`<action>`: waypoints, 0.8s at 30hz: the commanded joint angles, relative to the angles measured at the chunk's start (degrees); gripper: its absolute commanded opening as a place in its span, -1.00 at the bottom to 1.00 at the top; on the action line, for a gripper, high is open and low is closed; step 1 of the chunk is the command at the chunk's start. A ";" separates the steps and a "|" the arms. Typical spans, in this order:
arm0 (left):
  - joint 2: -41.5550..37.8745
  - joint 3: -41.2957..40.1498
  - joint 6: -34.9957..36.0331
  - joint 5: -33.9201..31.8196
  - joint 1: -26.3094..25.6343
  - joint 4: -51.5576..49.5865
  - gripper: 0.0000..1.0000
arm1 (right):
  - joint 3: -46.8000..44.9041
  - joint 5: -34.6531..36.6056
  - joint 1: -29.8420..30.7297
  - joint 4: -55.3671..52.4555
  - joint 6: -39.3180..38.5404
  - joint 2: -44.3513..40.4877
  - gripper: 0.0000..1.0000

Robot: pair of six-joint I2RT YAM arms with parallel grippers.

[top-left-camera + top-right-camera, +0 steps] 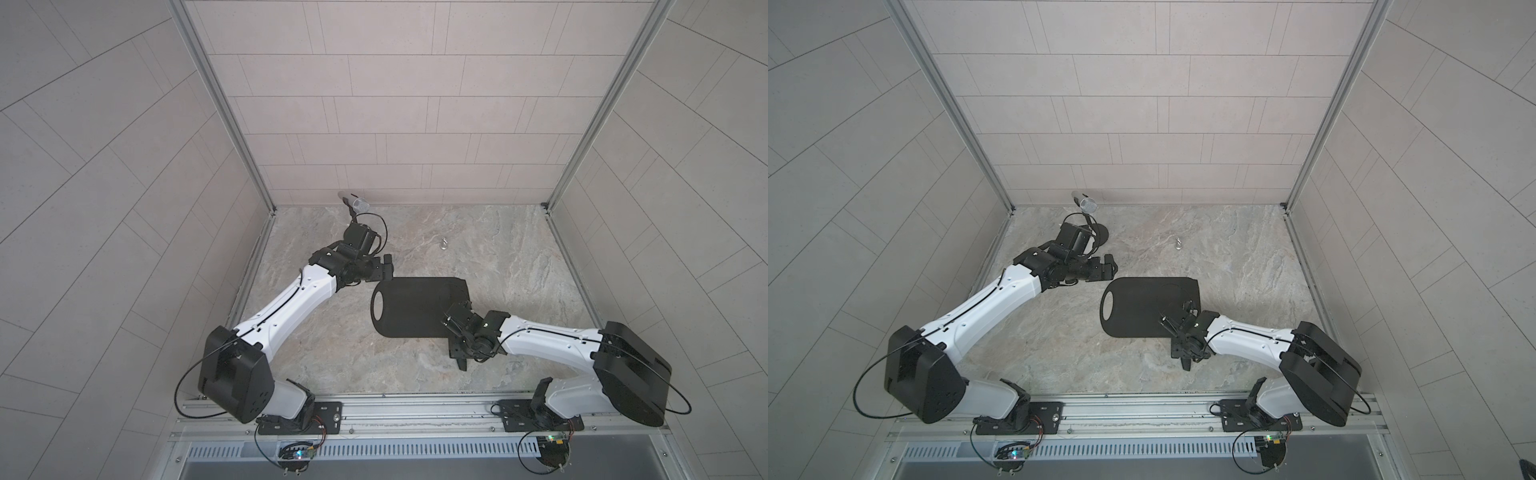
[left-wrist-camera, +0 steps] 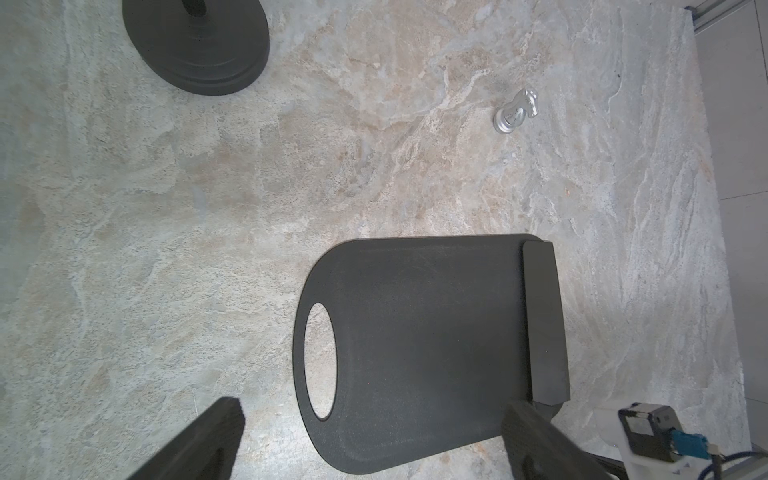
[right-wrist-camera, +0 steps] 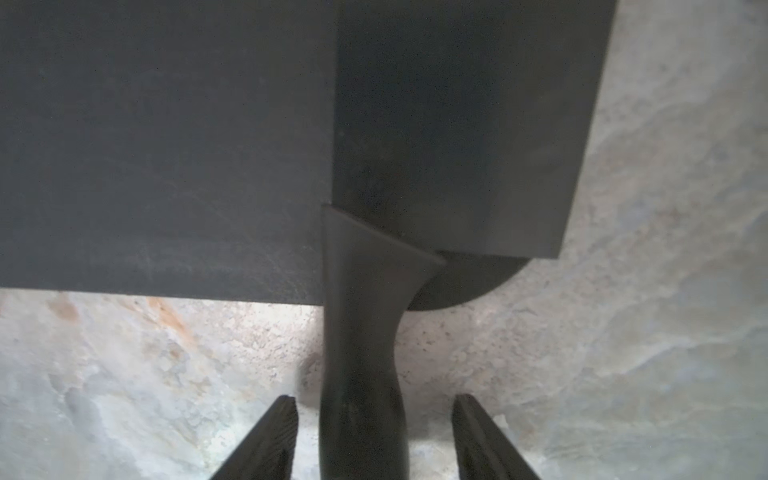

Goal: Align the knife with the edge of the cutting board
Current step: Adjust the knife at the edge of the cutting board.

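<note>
One knife, one cutting board; right tool astride knife, not touching.

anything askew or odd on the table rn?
Nothing stands out. The knife lies flat along the end of the cutting board opposite its handle hole, blade roughly parallel to that edge, handle overhanging onto the table. The right claw is open around the handle, not gripping.

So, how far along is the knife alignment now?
Looks done: the knife lies along the short edge of the cutting board. In hand: the right gripper is open around the handle, not gripping. Remaining: probably only pulling that arm away; the left gripper hovers open, apart.
</note>
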 commanded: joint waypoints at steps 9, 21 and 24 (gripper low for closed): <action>-2.63 -0.71 0.64 -6.89 0.03 -0.76 1.00 | 8.49 -1.46 -3.89 -7.39 -10.67 -10.85 1.00; -7.06 -3.57 0.00 -15.39 3.82 2.15 1.00 | 11.30 -14.24 -28.97 -9.26 -23.47 -20.10 1.00; -8.37 -5.47 -0.44 -16.77 5.96 4.76 1.00 | 12.70 -16.73 -34.93 -8.37 -26.06 -17.84 1.00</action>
